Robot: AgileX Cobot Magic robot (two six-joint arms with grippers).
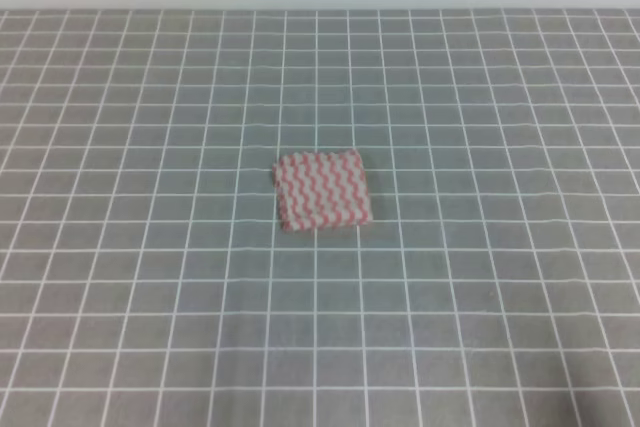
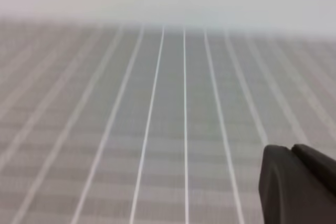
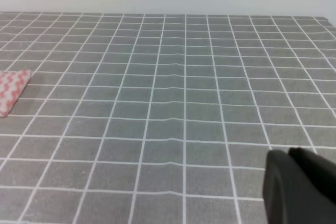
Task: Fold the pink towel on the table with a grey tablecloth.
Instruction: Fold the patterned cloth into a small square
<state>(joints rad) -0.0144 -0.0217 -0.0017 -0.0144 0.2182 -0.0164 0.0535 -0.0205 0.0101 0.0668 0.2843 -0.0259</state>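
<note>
One pink towel lay about mid-worktop, well away from every edge of the grey-gridded worktop, flat, w/ nothing else on it. It looked compact & roughly square; a doubled edge seemed to show along its near and left sides in the high view, so prob. already folded at least once, tho the blur made that a judgement only. Thin, soft, light cloth: it would drape and bunch rather than hold shape, wouldn't slip much on the fabric cover, and wasn't fragile. Best hold, I'd say, was a pinch at a corner or along a free edge, lifting low & laying it over, w/ the other side pinned so the layers wouldn't drag. In the right wrist view only a corner of the towel showed, at the far left, well apart from the right gripper. Of that right gripper just one dark finger came into the bottom right corner, holding nothing visible; how wide the fingers stood couldn't be told. Same for the left gripper: one dark finger at bottom right of its view, over bare grid, no towel in sight, opening not readable. Count: 1 towel, 1 worktop, 2 grippers partly seen.
</note>
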